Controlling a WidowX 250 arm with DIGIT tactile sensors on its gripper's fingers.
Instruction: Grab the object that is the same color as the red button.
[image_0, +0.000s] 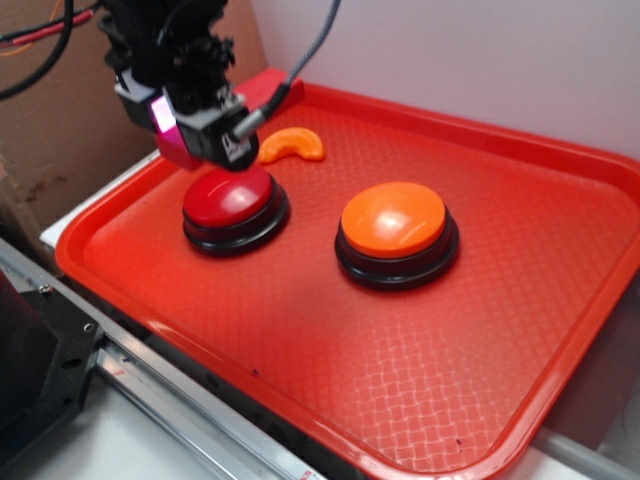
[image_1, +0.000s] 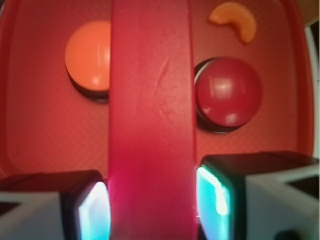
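Our claw (image_1: 152, 205) pinches the red block (image_1: 151, 115) above the tray (image_0: 560, 330), over the red button (image_0: 228, 198).

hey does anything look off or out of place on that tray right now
Nothing looks spilled or damaged. The one thing off the red tray is the red block, clamped between the gripper fingers and lifted above it. The red button, orange button and orange crescent piece all sit flat on the tray.
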